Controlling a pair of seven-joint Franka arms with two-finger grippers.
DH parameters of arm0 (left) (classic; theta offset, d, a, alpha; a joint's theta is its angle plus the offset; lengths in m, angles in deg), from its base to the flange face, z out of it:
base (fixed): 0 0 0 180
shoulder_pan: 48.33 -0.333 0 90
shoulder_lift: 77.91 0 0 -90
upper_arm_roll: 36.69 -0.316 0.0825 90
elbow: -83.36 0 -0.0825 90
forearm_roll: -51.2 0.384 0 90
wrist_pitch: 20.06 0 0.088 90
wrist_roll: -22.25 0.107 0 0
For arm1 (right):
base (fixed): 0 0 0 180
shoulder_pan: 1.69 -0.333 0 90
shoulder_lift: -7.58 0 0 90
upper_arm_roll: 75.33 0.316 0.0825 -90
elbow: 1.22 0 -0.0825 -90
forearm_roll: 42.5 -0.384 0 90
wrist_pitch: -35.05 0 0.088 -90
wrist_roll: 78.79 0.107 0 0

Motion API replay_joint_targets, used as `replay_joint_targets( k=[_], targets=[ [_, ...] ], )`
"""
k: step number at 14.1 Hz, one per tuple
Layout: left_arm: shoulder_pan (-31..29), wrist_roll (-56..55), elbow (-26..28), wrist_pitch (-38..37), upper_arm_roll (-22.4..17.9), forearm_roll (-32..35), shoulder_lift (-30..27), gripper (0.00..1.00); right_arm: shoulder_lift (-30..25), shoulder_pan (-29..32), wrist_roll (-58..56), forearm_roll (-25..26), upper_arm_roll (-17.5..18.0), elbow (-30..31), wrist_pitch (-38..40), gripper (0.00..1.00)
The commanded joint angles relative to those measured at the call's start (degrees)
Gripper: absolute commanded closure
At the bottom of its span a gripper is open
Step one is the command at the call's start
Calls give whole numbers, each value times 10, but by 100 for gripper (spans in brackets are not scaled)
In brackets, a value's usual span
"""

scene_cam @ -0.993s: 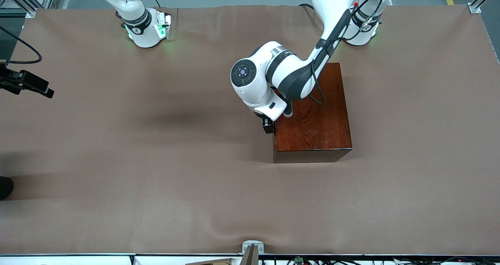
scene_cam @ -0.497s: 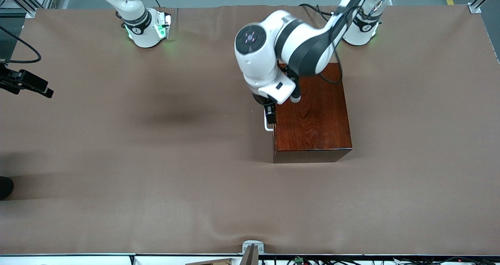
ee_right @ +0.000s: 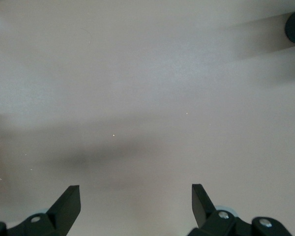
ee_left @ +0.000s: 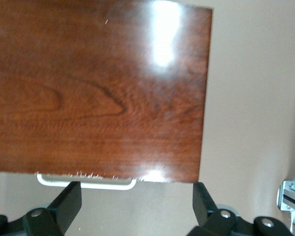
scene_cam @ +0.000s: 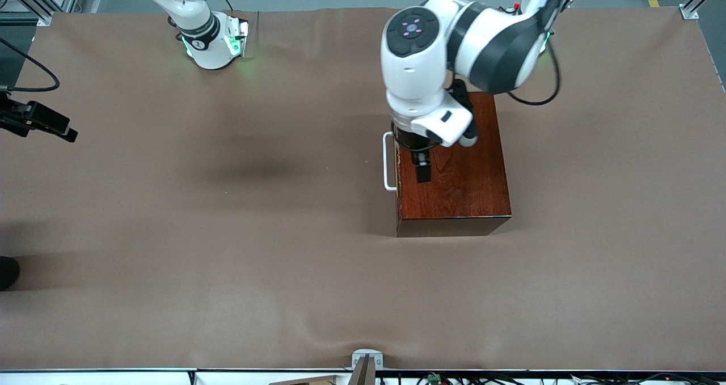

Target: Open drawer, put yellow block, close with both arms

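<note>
Hovering over the glossy red-brown wooden box (scene_cam: 454, 164) is the left tool (scene_cam: 422, 166), fingers spread and nothing between them; in the left wrist view both fingers (ee_left: 66, 204) frame the box top and the white U-shaped handle (ee_left: 86, 181). The drawer (scene_cam: 398, 164) looks fully shut, its front flush with the box and facing the right arm's end of the surface (scene_cam: 227, 232), handle (scene_cam: 388, 161) sticking out free of any grip.

The right tool (ee_right: 135, 201) hangs over bare brown surface at the right arm's end, fingers wide apart and empty, and that arm is just waiting.

No yellow block shows anywhere, neither on the surface nor in either tool. My guess is it's inside the closed drawer, but that can't be confirmed from here.

What could go wrong, as I see it:
- If the block isn't in there, the job only looks done.
- The left tool sits right above the box edge next to the handle, so a sloppy retreat could clip the handle and drag the drawer back open.
- A downward bump could shove the box along the slippery-looking cloth.
</note>
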Motion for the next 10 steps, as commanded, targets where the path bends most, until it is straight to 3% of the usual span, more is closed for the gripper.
replay_joint_targets(
  k=[1,10],
  targets=[
    [-58,84,12,-16,5,-13,-31,0,-11,11,3,-7,7,3,3,0],
    [-276,450,26,-35,7,-60,-42,0,-11,11,3,-7,7,3,3,0]
  ],
)
